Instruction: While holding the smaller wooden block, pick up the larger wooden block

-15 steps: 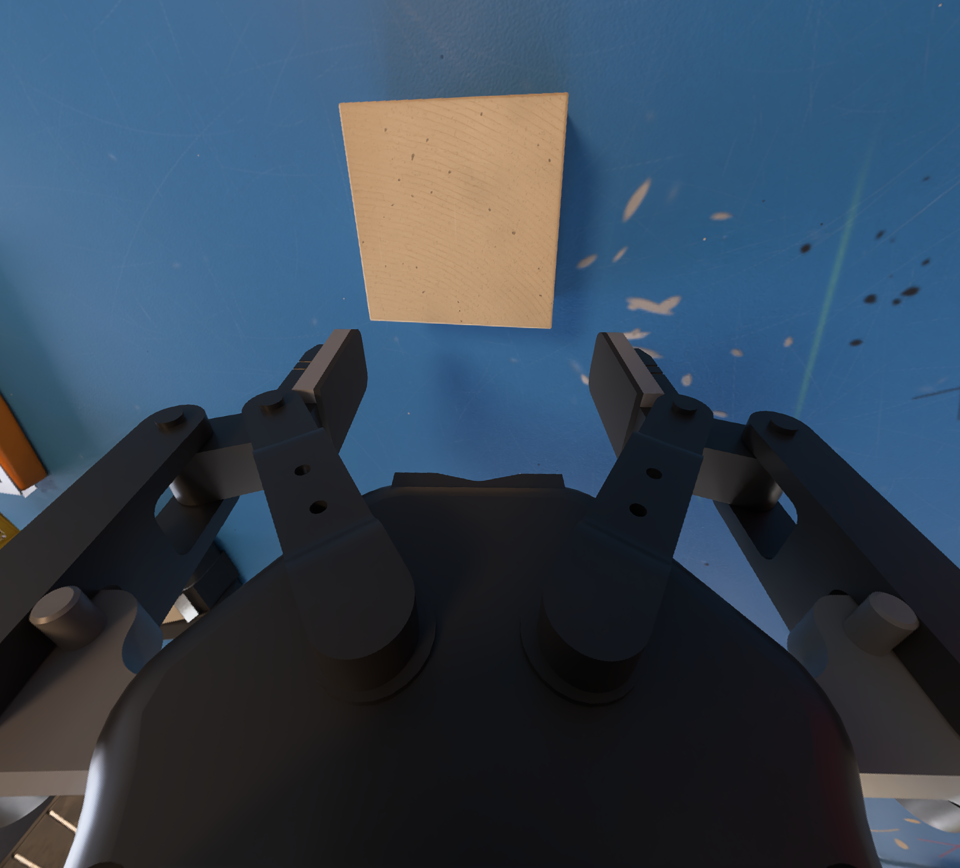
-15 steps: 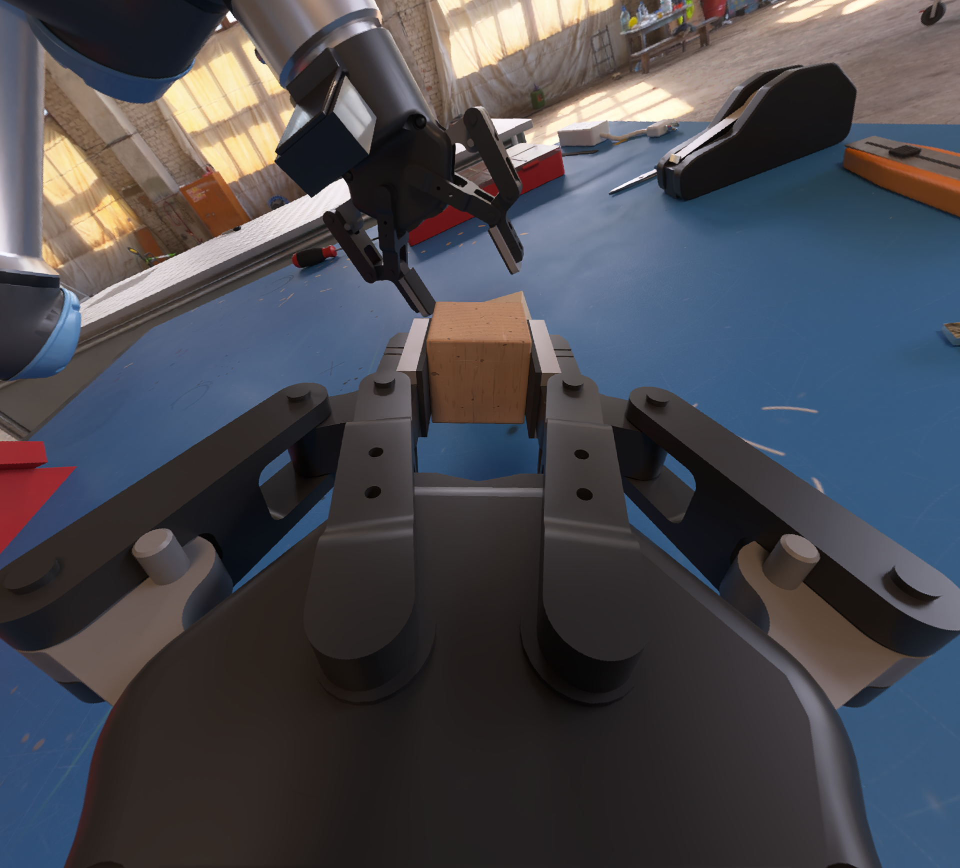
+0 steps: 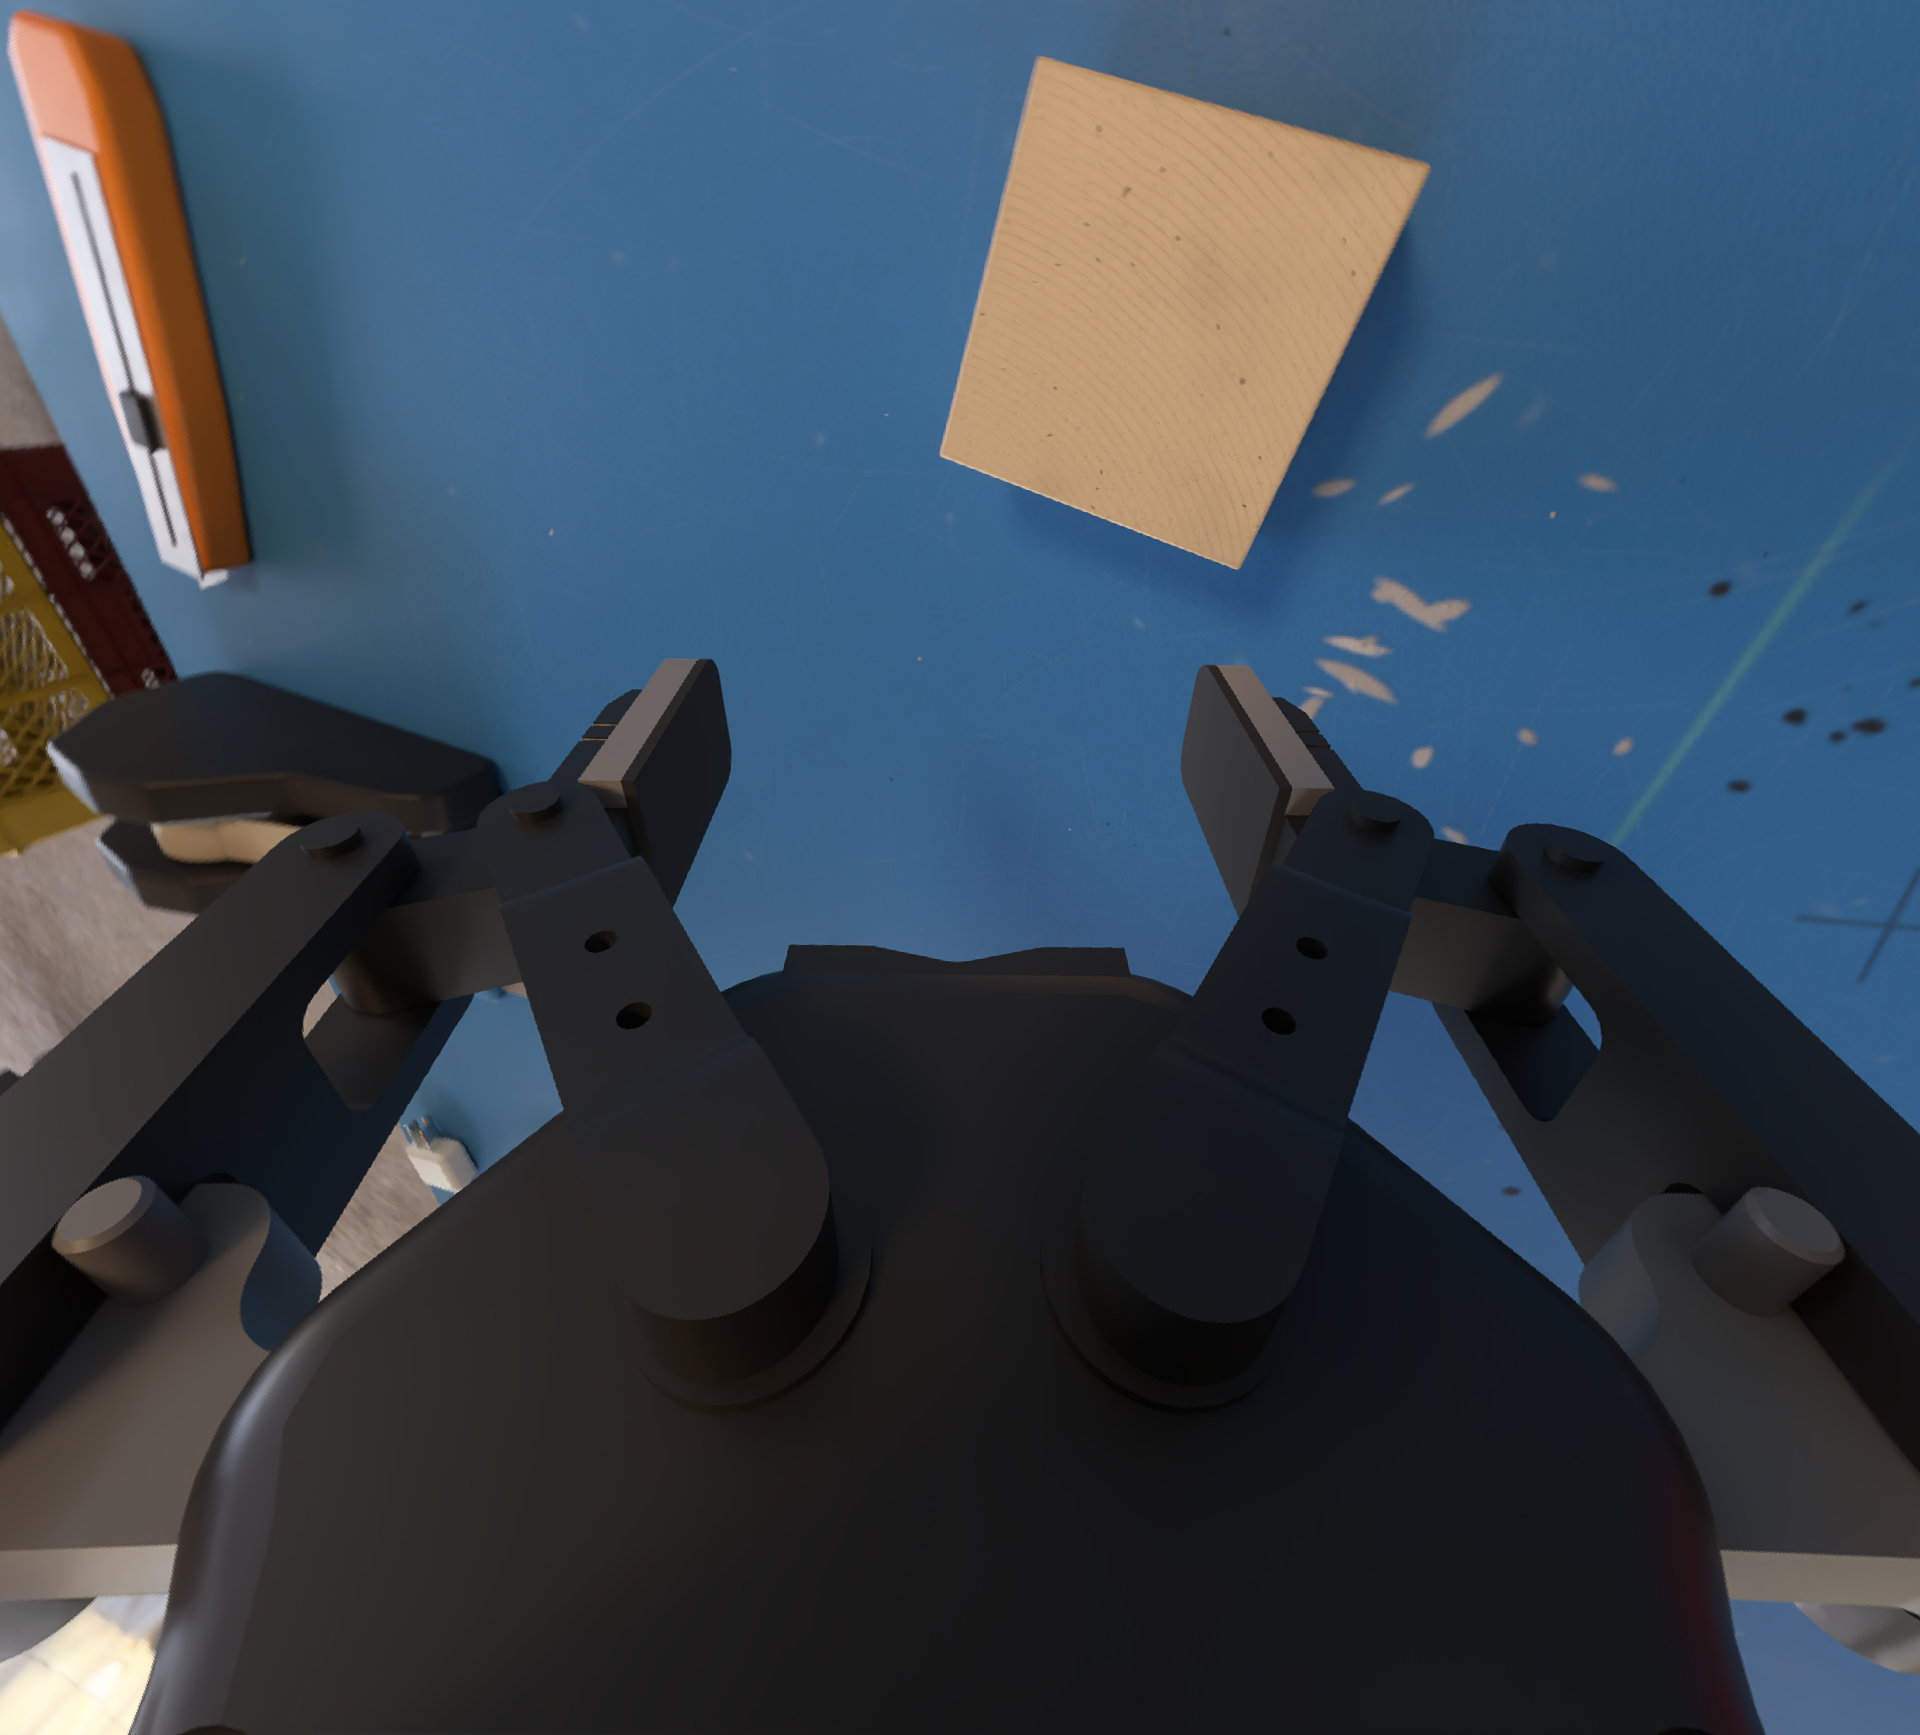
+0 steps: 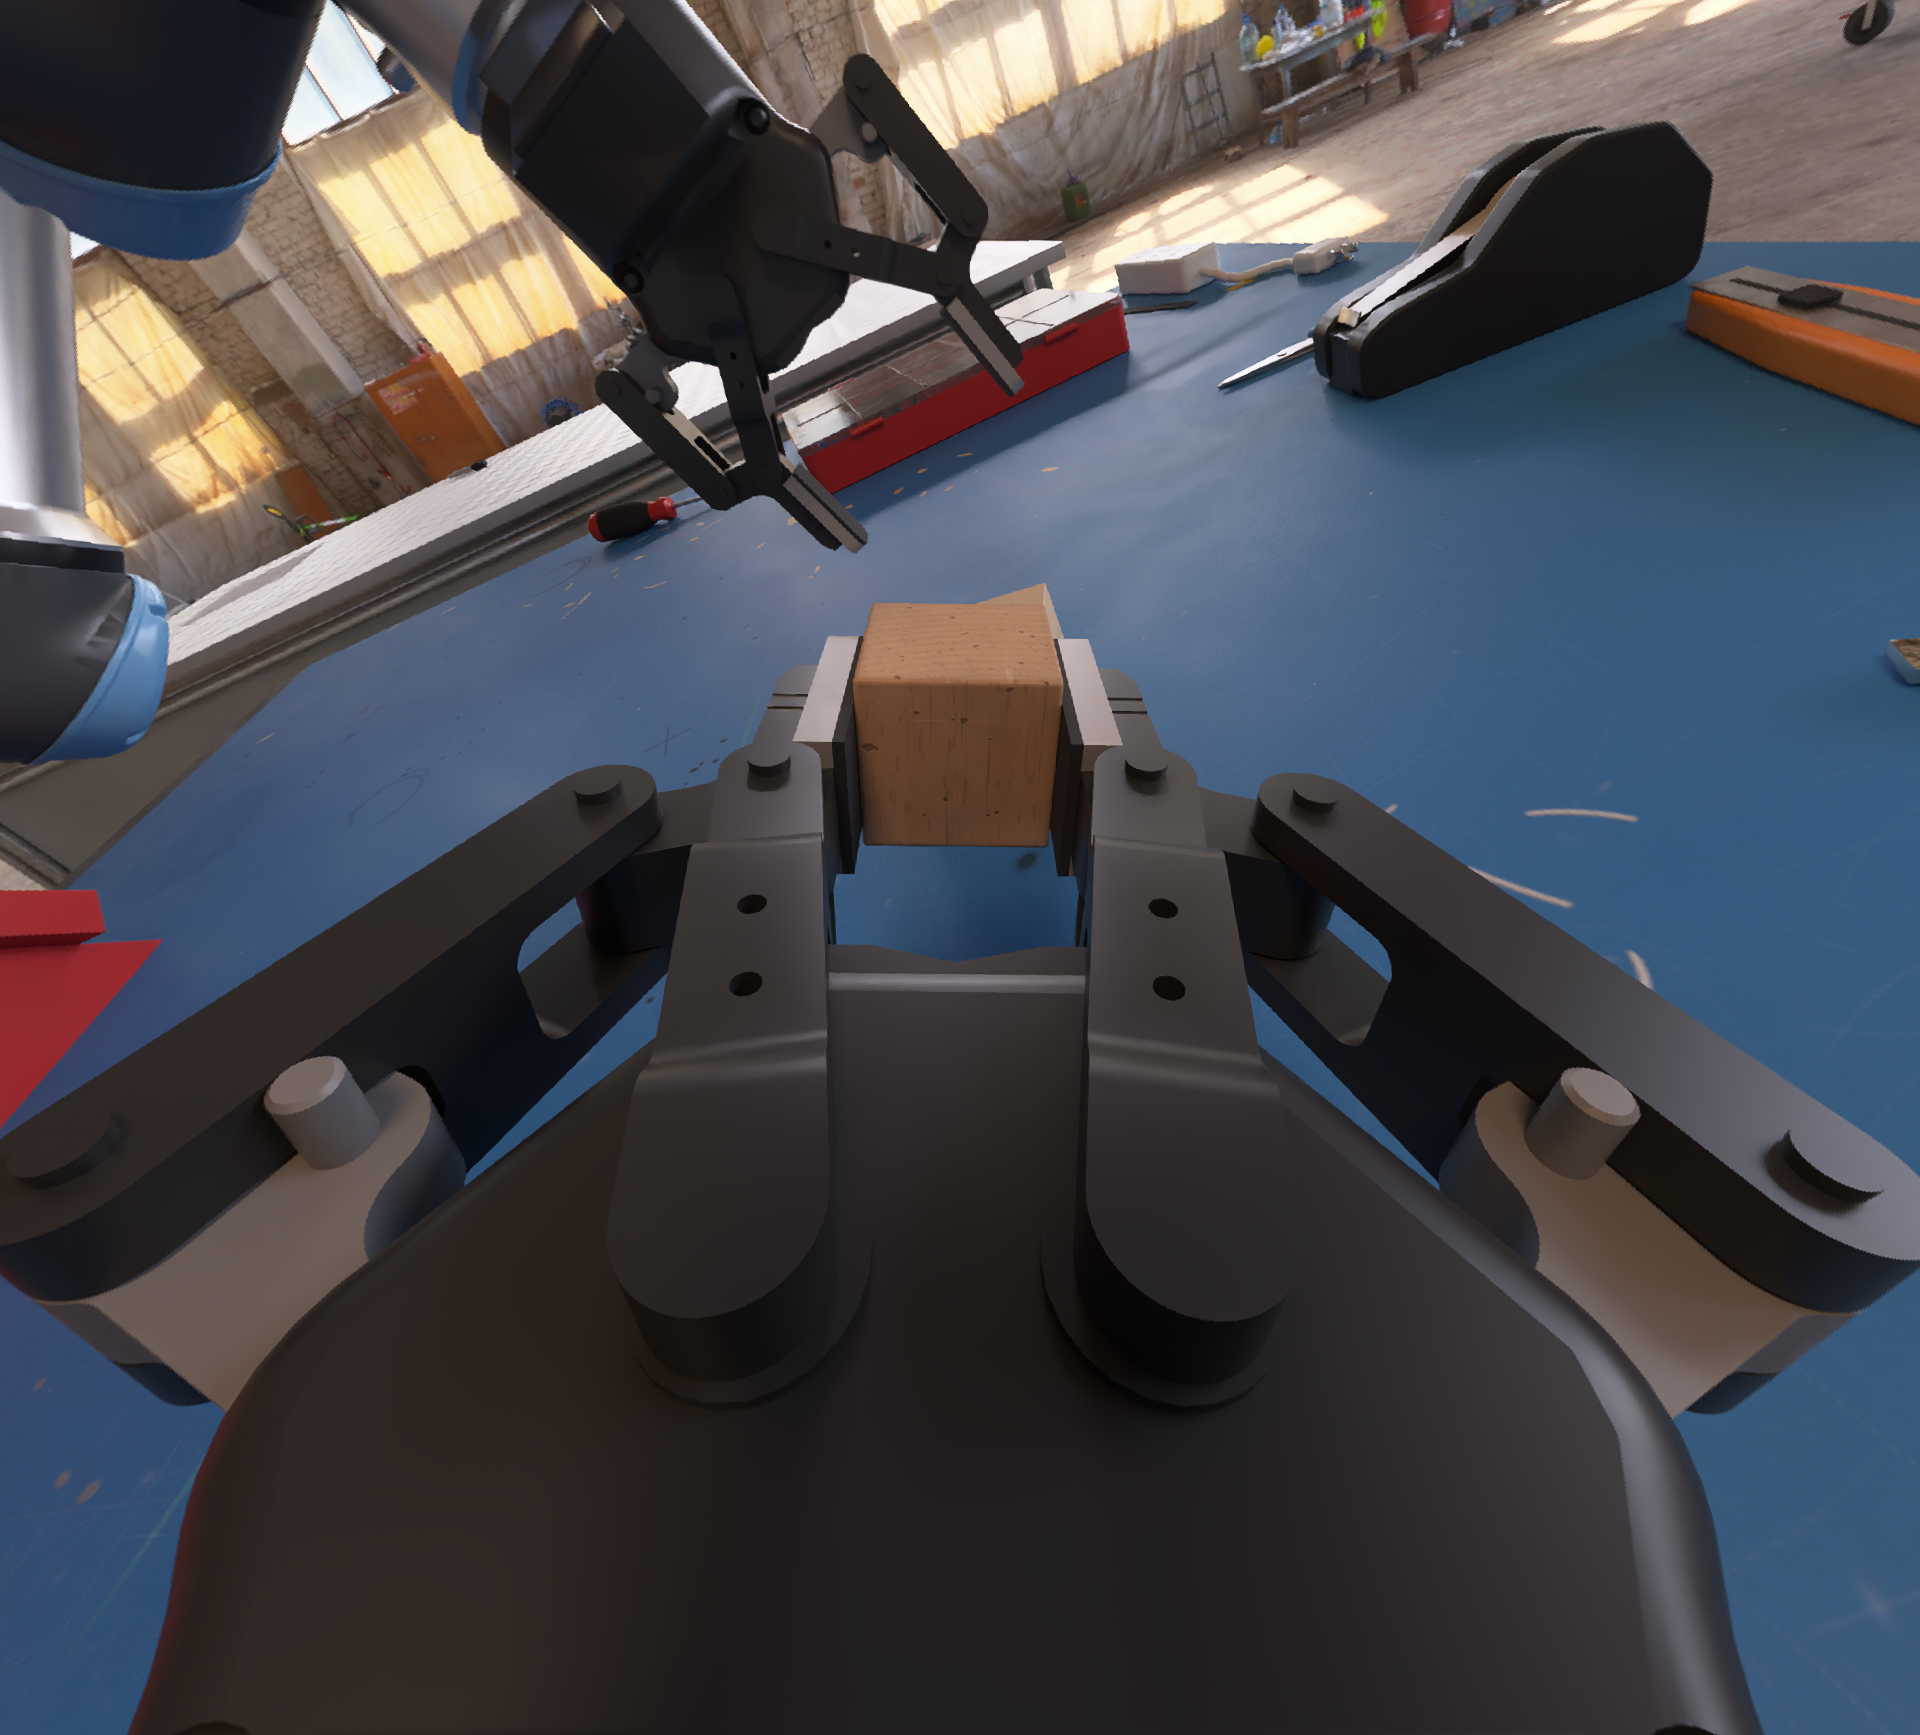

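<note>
The larger wooden block (image 3: 1174,314) lies flat on the blue table (image 3: 623,231), light tan, ahead and to the right of my left gripper (image 3: 954,719). That gripper is open and empty and hovers above the table, apart from the block. My right gripper (image 4: 956,709) is shut on the smaller wooden block (image 4: 956,750), a darker cube held between both pads above the table. In the right wrist view a corner of the larger block (image 4: 1023,605) peeks out behind the cube, and the left gripper (image 4: 920,454) hangs tilted above it.
An orange utility knife (image 3: 135,283) lies at the left, also seen far right (image 4: 1808,335). A black tape dispenser (image 4: 1517,262), scissors (image 4: 1262,360), a red flat case (image 4: 966,376) and a red-handled screwdriver (image 4: 634,516) lie farther back.
My left gripper has risen and turned, still open; the larger block now sits up and to the right in its view, rotated. My right gripper still holds the cube unchanged.
</note>
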{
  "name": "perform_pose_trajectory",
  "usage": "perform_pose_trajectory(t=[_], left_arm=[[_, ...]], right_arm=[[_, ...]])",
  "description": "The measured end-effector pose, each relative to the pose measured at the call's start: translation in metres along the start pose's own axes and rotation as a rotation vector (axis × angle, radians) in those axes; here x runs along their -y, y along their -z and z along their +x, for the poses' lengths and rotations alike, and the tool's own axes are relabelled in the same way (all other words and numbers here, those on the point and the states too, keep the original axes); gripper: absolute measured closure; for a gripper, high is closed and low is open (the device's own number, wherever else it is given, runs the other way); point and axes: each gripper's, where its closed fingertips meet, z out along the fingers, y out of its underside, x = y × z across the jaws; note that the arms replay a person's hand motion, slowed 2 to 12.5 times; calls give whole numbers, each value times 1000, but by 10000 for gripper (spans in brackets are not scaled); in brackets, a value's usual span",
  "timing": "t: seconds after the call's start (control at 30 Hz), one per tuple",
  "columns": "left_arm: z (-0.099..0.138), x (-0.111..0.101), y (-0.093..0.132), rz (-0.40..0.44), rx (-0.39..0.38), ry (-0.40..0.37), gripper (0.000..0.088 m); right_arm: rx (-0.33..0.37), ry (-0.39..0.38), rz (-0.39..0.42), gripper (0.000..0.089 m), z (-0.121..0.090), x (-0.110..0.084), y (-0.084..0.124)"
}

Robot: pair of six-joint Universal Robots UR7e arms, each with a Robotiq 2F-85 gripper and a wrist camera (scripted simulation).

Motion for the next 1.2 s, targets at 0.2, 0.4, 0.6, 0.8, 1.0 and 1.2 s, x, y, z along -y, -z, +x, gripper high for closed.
perform_pose_trajectory(t=[0.2, 0.4, 0.6, 0.8, 1.0, 1.2], left_arm=[[-1, 6, 17, 46, 68, 168, 120], [9, 22, 31, 151, 114, 359, 119], [21, 35, 38, 250, 180, 570, 118], [42, 41, 30, 280, 225, 765, 109], [65, 46, 12, 270, 236, 930, 93], [81, 54, -5, 275, 248, 1052, 85]], right_arm=[[4, -5, 0, 603, 0, 0, 0], [6, -7, 1, 603, -1, 0, 0], [10, -6, 2, 603, -2, 0, 0], [12, -2, 1, 603, -3, 0, 0], [16, 3, 3, 603, -5, 1, 0], [19, 6, 4, 603, -6, 1, 0]])
